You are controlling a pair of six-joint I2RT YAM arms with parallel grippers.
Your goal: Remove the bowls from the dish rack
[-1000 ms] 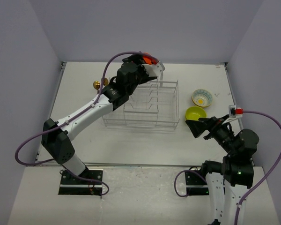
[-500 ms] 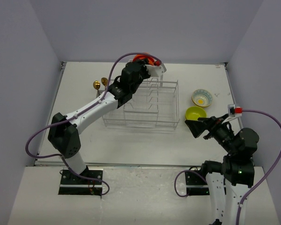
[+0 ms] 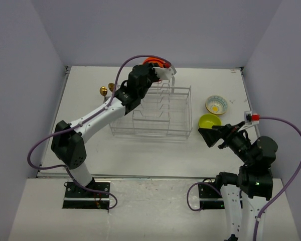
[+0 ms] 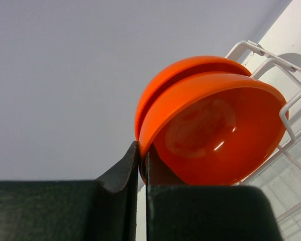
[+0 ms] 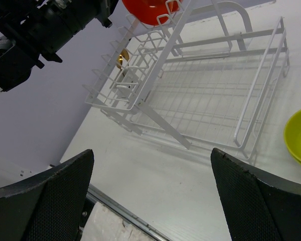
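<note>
You've a white table (image 3: 90, 145), lilac walls (image 3: 155, 30) on three sides. L gripper (image 4: 142, 150) pinches the rim of the orange bowl (image 4: 210, 135) at the dish rack (image 3: 155, 118) far edge; one bowl or two nested, can't tell. R gripper (image 3: 212, 136) gapes wide beside green bowl (image 3: 209, 121), patterned bowl (image 3: 215, 104) just beyond

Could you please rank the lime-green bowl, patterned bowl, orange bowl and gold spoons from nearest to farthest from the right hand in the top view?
1. lime-green bowl, just beyond the right hand.
2. patterned bowl, farther back, right side.
3. orange bowl, raised by the dish rack's far side.
4. gold spoons, left of the rack.
</note>
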